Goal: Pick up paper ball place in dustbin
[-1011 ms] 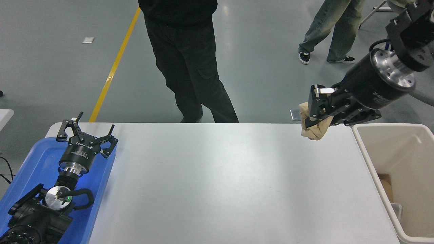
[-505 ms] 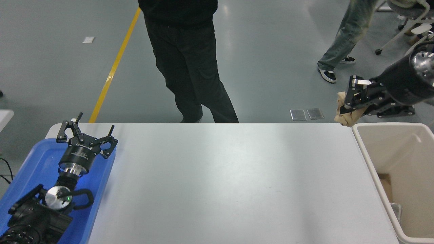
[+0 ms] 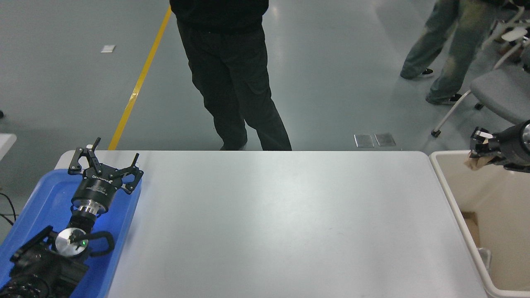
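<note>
My right gripper [image 3: 478,153] comes in from the right edge and is shut on the tan paper ball [image 3: 474,161]. It holds the ball above the far left part of the cream dustbin [image 3: 445,182], just inside its rim. Only part of the ball shows below the fingers. My left gripper [image 3: 105,163] is parked open over the blue tray at the lower left.
The blue tray [image 3: 37,198] lies at the table's left edge. The dustbin stands against the white table's [image 3: 281,219] right end, with some scraps [image 3: 472,231] in its bottom. A person in black trousers [image 3: 232,78] stands at the far edge. Another person [image 3: 447,54] and a chair [image 3: 492,91] are at the far right.
My right gripper has carried the paper ball to the right, from above the table's far right corner to over the dustbin. The person at the far right has walked further right.
</note>
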{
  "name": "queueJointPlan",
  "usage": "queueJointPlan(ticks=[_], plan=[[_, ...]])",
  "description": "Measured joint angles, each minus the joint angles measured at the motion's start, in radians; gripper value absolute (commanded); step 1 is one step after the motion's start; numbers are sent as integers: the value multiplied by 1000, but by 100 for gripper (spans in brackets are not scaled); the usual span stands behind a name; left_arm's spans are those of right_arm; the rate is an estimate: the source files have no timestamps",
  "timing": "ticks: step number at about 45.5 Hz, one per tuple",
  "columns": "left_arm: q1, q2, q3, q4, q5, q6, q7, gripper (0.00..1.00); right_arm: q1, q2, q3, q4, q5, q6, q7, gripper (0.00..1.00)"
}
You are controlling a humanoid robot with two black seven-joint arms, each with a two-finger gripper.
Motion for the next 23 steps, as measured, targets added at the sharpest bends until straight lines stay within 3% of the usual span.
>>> queueJointPlan(ticks=[12, 23], plan=[[0, 0, 0, 0, 0, 0, 0, 99, -391, 6, 195, -281, 65, -173, 0, 0], [0, 0, 0, 0, 0, 0, -1, 99, -673, 79, 394, -587, 77, -243, 0, 0]])
